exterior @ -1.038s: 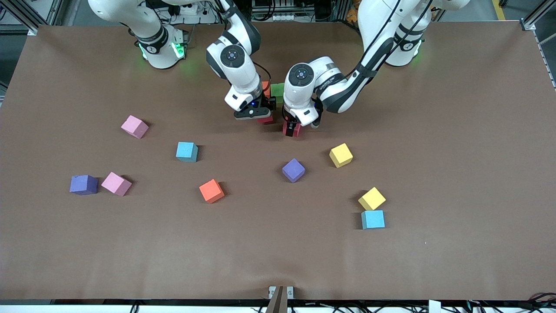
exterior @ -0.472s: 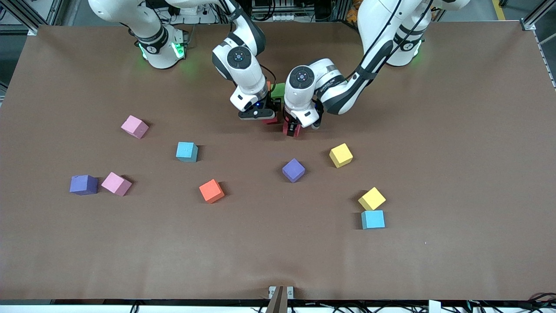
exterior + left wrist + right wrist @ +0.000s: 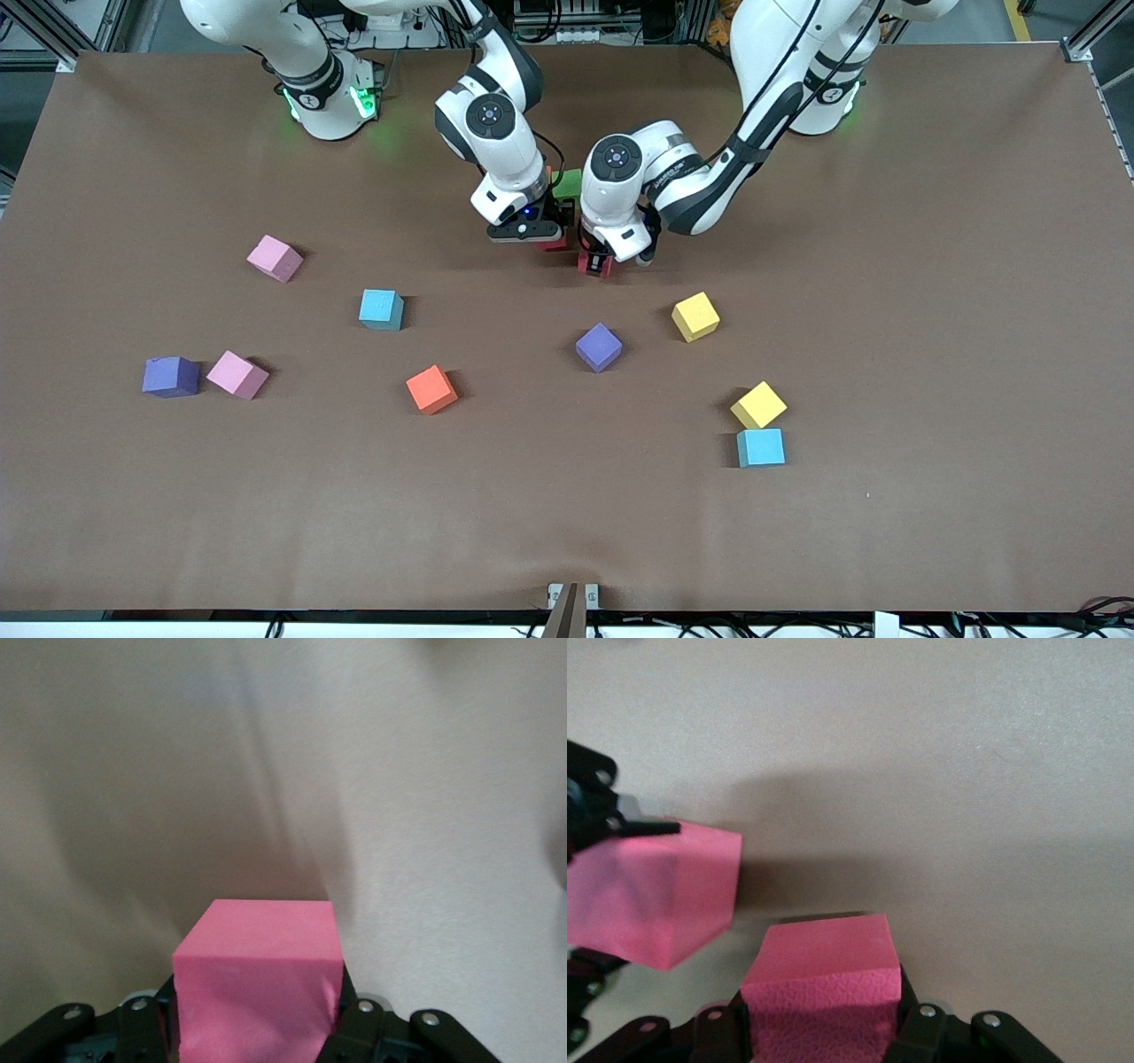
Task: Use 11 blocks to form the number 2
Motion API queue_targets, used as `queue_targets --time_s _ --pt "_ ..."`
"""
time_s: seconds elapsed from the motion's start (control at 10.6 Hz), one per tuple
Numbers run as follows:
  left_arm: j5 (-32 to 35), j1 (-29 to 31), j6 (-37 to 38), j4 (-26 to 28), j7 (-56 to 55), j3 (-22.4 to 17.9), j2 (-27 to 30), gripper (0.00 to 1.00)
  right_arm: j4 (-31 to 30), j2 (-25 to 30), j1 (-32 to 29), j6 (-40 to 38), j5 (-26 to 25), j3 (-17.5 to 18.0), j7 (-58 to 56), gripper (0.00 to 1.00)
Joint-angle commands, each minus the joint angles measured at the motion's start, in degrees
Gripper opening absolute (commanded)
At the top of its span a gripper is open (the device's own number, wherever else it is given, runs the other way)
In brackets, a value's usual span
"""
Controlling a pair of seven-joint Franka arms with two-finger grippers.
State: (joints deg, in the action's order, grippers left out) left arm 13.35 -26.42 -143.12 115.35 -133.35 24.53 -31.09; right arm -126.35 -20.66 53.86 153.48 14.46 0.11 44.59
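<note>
My left gripper (image 3: 603, 256) is shut on a red block (image 3: 257, 979), and the foam dents under one finger. My right gripper (image 3: 538, 236) is shut on a second red block (image 3: 821, 992). Both hang low over the table's middle, toward the robots. In the right wrist view the left gripper's block (image 3: 651, 899) sits close beside mine. A green block (image 3: 567, 183) lies on the table just past both hands, partly hidden by the arms. No number 2 shows.
Loose blocks are spread nearer the camera: pink (image 3: 275, 258), light blue (image 3: 381, 309), purple (image 3: 170, 377), pink (image 3: 236, 374), orange (image 3: 431, 389), purple (image 3: 599, 346), yellow (image 3: 695, 316), yellow (image 3: 758, 405) and light blue (image 3: 761, 447).
My left gripper's fingers have closed on its red block. The right arm has kept its red block near the left gripper, so both red blocks still sit close together.
</note>
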Motion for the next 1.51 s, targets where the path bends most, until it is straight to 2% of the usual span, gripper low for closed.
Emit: queue_targets --time_s 0.0,0.28,0.57,0.75,0.85,1.23,1.42 --pt "1.3 2.9 2.6 -1.5 7.1 0.2 2.1 0.00 0.5 -0.2 0.8 0.3 0.7 -0.4 1.0 0.33" --pt "1.2 5.1 7.6 -3.7 15.6 0.5 2.6 0.00 0.9 -1.0 0.9 0.2 0.5 -0.4 0.7 0.33" --pt "1.2 5.1 13.2 -6.9 25.1 0.4 2.6 0.00 4.4 -3.8 1.6 -0.7 0.0 -0.6 0.1 0.33" --pt "1.2 5.1 13.8 -7.6 31.4 0.4 2.4 0.00 9.3 -4.9 2.8 -8.7 -1.3 -2.9 0.3 0.33" --pt "1.2 5.1 13.9 -7.6 33.2 0.4 2.5 0.00 10.1 -5.4 3.1 -10.3 -1.8 -2.9 0.5 0.33" --pt "1.1 5.0 18.7 -11.1 43.7 0.7 2.6 0.00 10.2 -6.4 4.7 -10.0 -1.5 -2.9 0.9 0.33" --pt "1.1 5.0 18.8 -12.2 48.8 0.7 2.6 0.00 10.9 -6.9 4.9 -10.0 -1.5 -3.0 2.3 0.33"
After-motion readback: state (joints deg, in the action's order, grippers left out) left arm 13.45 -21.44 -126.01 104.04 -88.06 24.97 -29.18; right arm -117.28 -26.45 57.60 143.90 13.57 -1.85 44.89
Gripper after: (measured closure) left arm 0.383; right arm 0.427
